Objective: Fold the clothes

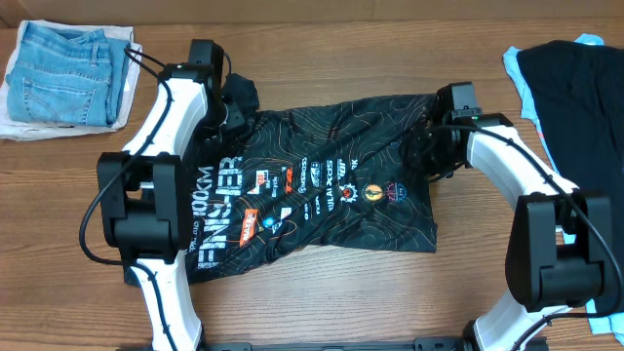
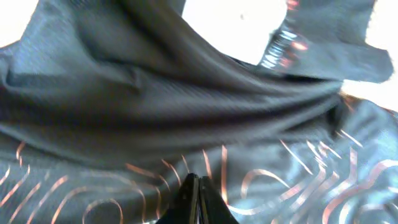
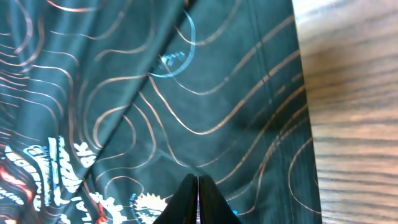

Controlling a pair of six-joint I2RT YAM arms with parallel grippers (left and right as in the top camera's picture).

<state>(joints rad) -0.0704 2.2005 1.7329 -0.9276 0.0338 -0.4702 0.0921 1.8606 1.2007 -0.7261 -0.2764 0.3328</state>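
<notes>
Black shirt (image 1: 322, 195) lies spread across the middle of the tabletop (image 1: 341, 44), print side up. Its white "FINISHER" lettering is toward the left and rows of small logos run across the centre. The far-left part is bunched and raised off the surface, and the right edge lies flat against bare wood.

The left tool (image 1: 237, 115) sits at that bunched far-left corner. In the left wrist view its fingertips (image 2: 185, 194) are pressed together, with dark fabric pinched between them and folds rising beyond. The right tool (image 1: 426, 148) is at the shirt's far-right edge. Its fingertips (image 3: 185, 198) are likewise closed narrow above the cloth, which lies smooth beneath them.

Folded jeans (image 1: 63, 68) rest on a white cloth (image 1: 19, 127) in the far-left corner. A dark garment (image 1: 575, 88) lies over light-blue fabric (image 1: 517, 68) at the right edge, well apart from the shirt.
</notes>
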